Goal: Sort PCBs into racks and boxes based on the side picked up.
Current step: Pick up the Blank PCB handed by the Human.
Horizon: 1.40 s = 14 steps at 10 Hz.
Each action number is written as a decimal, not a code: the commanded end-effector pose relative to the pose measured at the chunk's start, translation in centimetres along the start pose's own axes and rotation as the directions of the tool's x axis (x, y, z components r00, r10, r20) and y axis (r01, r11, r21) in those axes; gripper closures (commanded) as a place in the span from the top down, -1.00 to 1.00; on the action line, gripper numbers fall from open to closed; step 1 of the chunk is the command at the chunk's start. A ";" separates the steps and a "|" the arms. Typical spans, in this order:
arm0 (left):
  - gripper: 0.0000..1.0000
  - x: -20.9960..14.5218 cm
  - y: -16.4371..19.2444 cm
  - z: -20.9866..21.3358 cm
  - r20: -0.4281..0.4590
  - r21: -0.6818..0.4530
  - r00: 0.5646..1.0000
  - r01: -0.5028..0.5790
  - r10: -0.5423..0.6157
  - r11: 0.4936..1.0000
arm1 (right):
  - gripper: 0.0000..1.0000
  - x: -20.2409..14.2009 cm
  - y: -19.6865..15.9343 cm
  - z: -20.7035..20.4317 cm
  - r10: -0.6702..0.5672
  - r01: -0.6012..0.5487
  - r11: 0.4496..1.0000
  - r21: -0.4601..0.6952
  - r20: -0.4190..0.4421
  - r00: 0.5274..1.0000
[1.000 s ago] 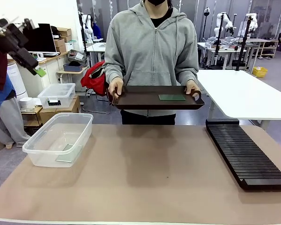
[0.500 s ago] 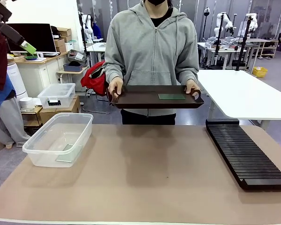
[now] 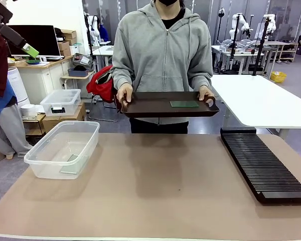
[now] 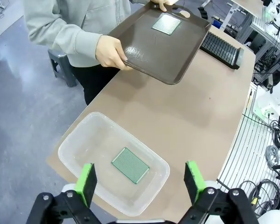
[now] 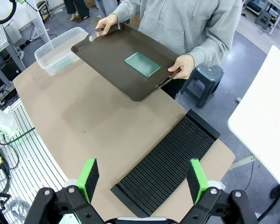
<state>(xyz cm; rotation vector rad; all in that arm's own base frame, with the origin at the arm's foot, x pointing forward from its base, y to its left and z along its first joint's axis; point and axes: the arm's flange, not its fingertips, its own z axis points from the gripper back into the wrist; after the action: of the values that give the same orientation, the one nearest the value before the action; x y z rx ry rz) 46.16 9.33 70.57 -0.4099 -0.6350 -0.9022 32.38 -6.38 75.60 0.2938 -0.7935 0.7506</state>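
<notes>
Brown tabletop (image 3: 150, 201) carries the black rack (image 3: 263, 165) and the clear tub (image 3: 45, 168), 1 PCB (image 4: 130, 164) lying inside. A person's tray (image 3: 150, 108) offers the other PCB (image 3: 184, 104). The left gripper (image 4: 141, 179) and right gripper (image 5: 142, 179) hang spread and empty. Best to approach the tray's board squarely and pinch 1 edge.

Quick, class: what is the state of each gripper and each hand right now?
Left gripper: open, empty.
Right gripper: open, empty.
Person's hands: both holding the tray.
</notes>
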 end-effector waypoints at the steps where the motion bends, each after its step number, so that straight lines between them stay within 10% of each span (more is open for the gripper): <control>1: 1.00 0.0 -0.1 0.0 -0.007 0.011 1.000 0.003 -0.003 1.000 | 1.00 0.0 0.1 -0.1 0.002 -0.002 1.000 0.003 -0.001 1.000; 14: 1.00 1.3 -2.0 2.5 0.092 -0.042 0.996 0.020 -0.016 0.999 | 1.00 0.0 0.1 -0.1 0.002 -0.002 1.000 0.003 -0.001 1.000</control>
<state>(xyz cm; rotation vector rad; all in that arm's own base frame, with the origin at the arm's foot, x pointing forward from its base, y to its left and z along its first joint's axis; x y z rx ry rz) 44.26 8.78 73.12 -0.4962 -0.6909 -0.9274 32.38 -6.38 75.60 0.2938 -0.7935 0.7506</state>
